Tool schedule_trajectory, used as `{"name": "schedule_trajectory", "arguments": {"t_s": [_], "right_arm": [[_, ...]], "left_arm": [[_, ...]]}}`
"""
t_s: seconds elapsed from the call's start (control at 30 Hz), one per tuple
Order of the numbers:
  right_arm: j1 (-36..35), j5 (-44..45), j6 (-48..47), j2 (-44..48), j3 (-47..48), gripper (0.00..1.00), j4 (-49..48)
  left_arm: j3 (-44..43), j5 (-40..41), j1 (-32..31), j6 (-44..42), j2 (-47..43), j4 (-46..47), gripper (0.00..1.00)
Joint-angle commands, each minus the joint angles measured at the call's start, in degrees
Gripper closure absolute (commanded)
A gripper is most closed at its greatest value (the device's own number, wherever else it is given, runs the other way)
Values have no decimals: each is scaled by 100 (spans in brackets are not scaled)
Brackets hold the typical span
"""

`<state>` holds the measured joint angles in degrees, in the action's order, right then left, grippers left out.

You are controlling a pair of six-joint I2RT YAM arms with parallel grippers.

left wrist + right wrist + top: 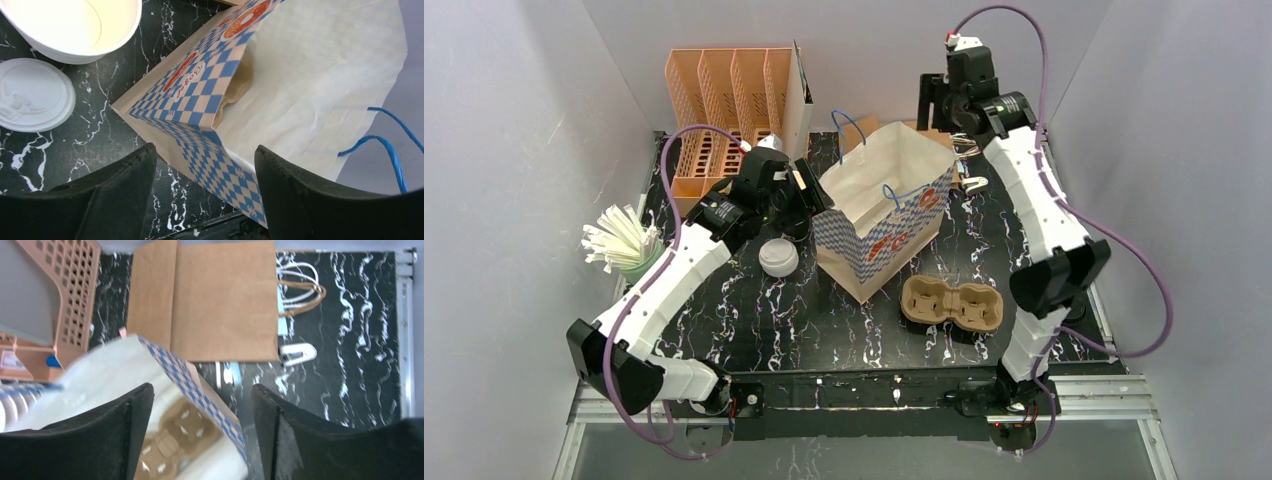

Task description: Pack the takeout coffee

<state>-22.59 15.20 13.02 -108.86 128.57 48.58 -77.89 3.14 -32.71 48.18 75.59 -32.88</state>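
An open paper bag [879, 205] with blue checks and blue handles stands mid-table. A brown pulp tray lies inside it [170, 445]. A second brown two-cup tray [951, 303] sits on the table in front of the bag. A lidded white cup [778, 257] stands left of the bag; its lid shows in the left wrist view [32, 95], next to an open, lidless white cup [75, 25]. My left gripper [812, 197] is open and empty at the bag's left corner, whose edge lies between its jaws [205, 152]. My right gripper [936, 108] is open and empty, high above the bag's far side [202, 390].
A flat brown paper bag [220, 300] lies behind the open bag. An orange slotted rack [729, 110] stands at the back left. A green cup of white straws [624, 245] is at the left edge. White walls close in the table.
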Motion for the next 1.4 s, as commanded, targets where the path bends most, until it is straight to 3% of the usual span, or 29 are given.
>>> {"name": "schedule_trajectory", "arguments": {"t_s": [0.0,0.13,0.37,0.53,0.67,0.8,1.07,1.37], "right_arm": [[13,87,226,1380,-971,15,43],[10,20,544,2808,-2517,5,-19],[8,290,1413,4832,-4772,2,236],[11,-355,2301,5713,-6269,2,329],[12,-1005,2638,5908,-7637,8,-104],[9,-1232,2725,5895,-8397,11,-507],[-10,-1175,2785,5353,-8689,4,-791],[-75,-670,3127,4945,-9168,23,-1524]], "left_arm": [[-350,294,5,-504,-560,-315,29],[-503,601,3,-920,-939,-806,22],[-406,814,10,-1522,-1500,-1682,20],[5,852,12,-1612,-1834,-1833,19],[565,1016,10,-1491,-2168,-1619,19],[783,1153,10,-1413,-2177,-1701,19],[1184,1253,10,-1351,-2443,-1446,19],[1513,1386,10,-1166,-2745,-1231,19]]}}
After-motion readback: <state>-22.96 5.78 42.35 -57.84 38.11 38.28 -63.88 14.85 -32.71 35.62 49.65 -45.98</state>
